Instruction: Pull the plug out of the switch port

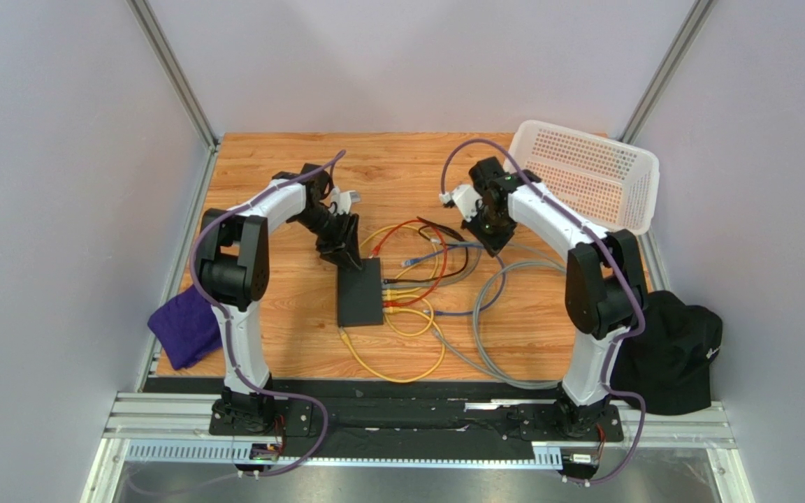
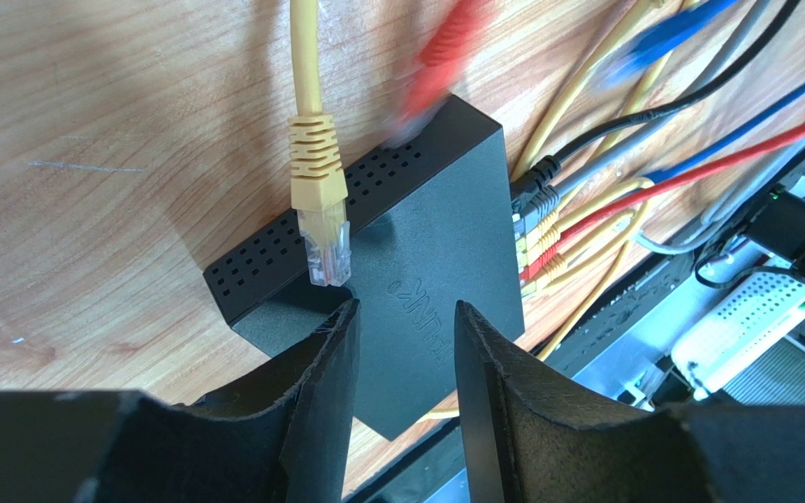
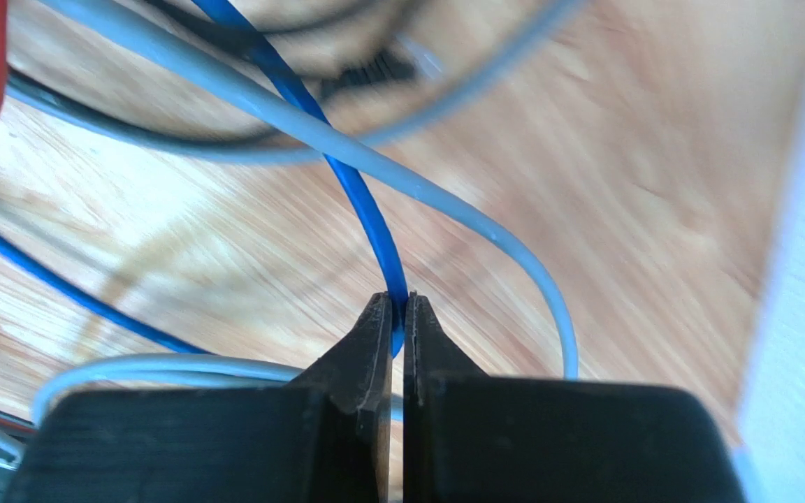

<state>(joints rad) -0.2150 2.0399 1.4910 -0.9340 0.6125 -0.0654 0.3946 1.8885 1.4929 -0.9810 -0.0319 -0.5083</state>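
Note:
The black switch point(image 1: 359, 293) lies mid-table; in the left wrist view point(image 2: 428, 252) its sockets along the right edge hold black, yellow and red plugs point(image 2: 538, 225). My left gripper point(image 1: 344, 249) hovers open over the switch's top point(image 2: 407, 325), its fingers straddling nothing. A loose yellow plug point(image 2: 320, 225) rests on the switch's vented edge. My right gripper point(image 1: 495, 237) is shut on a blue cable point(image 3: 365, 199), pinched at the fingertips point(image 3: 397, 309). That cable's blue plug point(image 1: 411, 258) lies free on the table, apart from the switch.
Yellow, red, grey and black cables point(image 1: 449, 314) tangle right of the switch. A white basket point(image 1: 585, 173) stands at the back right. A purple cloth point(image 1: 184, 327) hangs at the left edge and a black cap point(image 1: 680, 351) lies off the right edge.

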